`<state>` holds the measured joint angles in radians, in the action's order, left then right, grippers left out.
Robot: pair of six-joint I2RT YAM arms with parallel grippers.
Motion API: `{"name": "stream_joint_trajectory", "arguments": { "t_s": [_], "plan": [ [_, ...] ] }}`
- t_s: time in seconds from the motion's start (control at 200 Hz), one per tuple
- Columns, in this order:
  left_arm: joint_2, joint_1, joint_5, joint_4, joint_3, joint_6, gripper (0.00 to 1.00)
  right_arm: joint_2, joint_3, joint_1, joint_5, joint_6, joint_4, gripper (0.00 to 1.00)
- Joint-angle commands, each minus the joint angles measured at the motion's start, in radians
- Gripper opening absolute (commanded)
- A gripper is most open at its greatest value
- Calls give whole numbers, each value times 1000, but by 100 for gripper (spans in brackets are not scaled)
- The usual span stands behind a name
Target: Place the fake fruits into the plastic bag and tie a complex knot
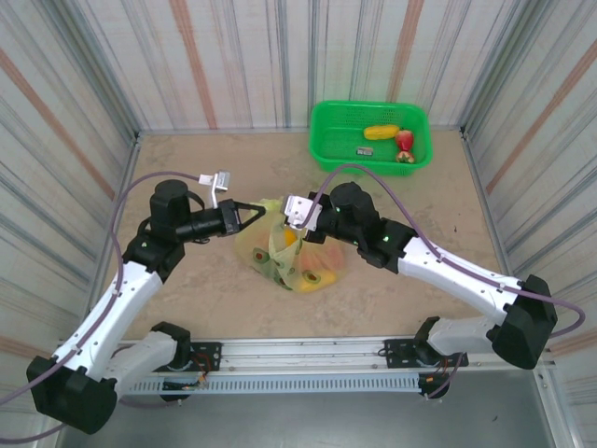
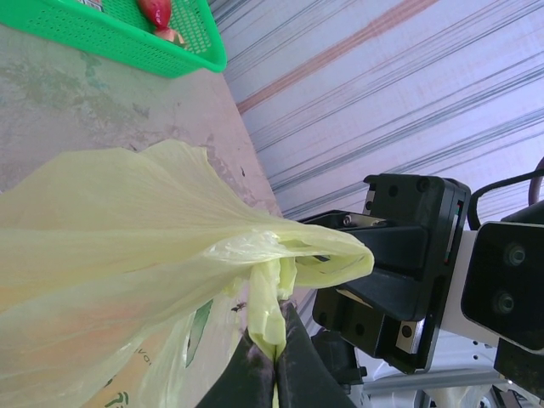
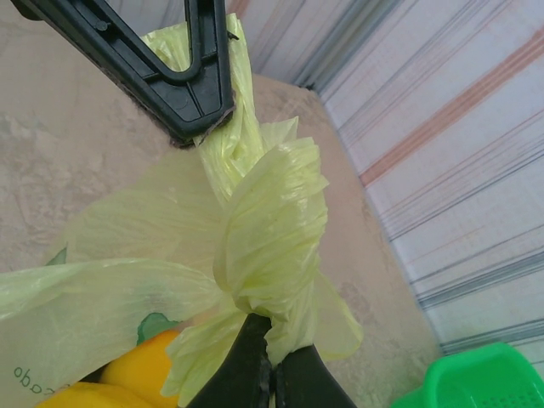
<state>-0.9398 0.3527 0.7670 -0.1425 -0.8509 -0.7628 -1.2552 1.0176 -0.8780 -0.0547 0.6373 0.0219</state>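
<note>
Aluminium rail (image 1: 308, 359) runs along the near edge of the beige table (image 1: 187, 299), and both arm bases sit on it. Beyond it lies a band of bare tabletop, widest at the left beside the left arm (image 1: 112, 308); on the right, the right arm (image 1: 448, 271) crosses low over the surface. At the table's middle sits the plastic bag (image 1: 297, 261), a translucent yellow-green bundle with fake fruits (image 1: 317, 278) showing through its skin, yellow and orange ones among them. Its body rests on the table with the long axis running from far left to near right, and its gathered neck rises at the far-left end. There the left gripper (image 2: 270, 370) is clamped tight on a thin strip of handle. The right gripper (image 3: 270, 374), facing it almost tip to tip, is pinched on the plastic just below the knot (image 3: 272, 229), a thick, loose wrap of one handle strip around the other. The short strip between the two grippers is stretched, running roughly left to right in the top view. Past the bag is another open stretch of table, then the green mesh basket (image 1: 320, 131) near the far-right corner, holding a yellow banana (image 1: 381, 132) and a red fruit (image 1: 405, 140). Corrugated striped walls (image 1: 233, 65) close the left, far and right sides.
</note>
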Motion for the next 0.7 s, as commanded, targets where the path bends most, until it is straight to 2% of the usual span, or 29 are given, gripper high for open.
{"name": "stream_joint_trajectory", "arguments": {
  "t_s": [0.0,0.696],
  "plan": [
    [60,-26,21,14,-56,23,0,-6,-17,26,89,-8,70,3],
    [72,-56,41,-12,-63,40,0,33,-37,37,89,-16,93,8]
  ]
}}
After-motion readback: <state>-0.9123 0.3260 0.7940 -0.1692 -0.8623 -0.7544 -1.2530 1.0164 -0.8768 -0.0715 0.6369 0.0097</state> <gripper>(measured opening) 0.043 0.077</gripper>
